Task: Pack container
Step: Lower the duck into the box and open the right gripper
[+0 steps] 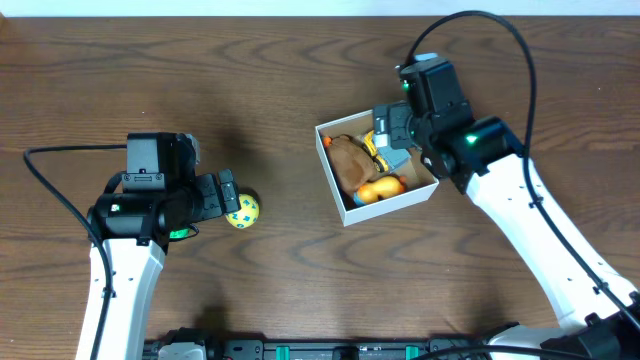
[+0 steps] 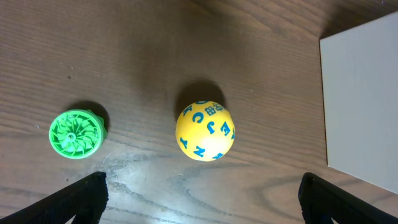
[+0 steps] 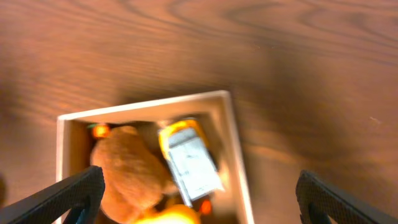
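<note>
Two pincers gape, fingers apart — the left pincer (image 2: 202,188) near a yellow ball (image 2: 205,132), the right pincer (image 3: 200,182) above the container (image 1: 333,180). It sits on the tabletop (image 1: 250,80) at the ball's 3 o'clock, a brown plush (image 1: 350,156) and yellow car (image 3: 188,154) inside. Left wrist view — a green wheel (image 2: 76,132) at the ball's 9 o'clock.
</note>
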You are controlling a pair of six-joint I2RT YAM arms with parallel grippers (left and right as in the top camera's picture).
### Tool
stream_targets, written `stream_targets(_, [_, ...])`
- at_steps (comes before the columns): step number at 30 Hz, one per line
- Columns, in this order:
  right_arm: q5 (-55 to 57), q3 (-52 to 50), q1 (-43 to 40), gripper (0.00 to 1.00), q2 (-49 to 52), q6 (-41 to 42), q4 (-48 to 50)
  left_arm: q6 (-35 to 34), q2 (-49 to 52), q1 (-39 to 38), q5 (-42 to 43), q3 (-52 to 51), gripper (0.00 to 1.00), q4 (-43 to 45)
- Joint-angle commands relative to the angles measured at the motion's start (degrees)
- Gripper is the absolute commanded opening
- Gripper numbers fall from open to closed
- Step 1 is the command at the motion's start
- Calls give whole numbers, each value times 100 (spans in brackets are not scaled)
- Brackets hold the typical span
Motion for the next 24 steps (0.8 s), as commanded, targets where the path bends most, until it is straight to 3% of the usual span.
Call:
stream_targets(1, [752, 81, -297, 99, -11, 579, -363, -9, -15, 24, 13, 101, 98, -15])
stream_targets(10, [811, 33, -1200, 99, 407, 1799, -2090, -9, -15, 24, 13, 101, 98, -15])
stream_targets(19, [710, -378, -1071, 99, 1091, 1598, -2006, -9, -15, 24, 13, 101, 98, -15])
stream_targets(24, [136, -387, -848, 99, 1349, 984, -1991, -7, -15, 24, 13, 101, 98, -15])
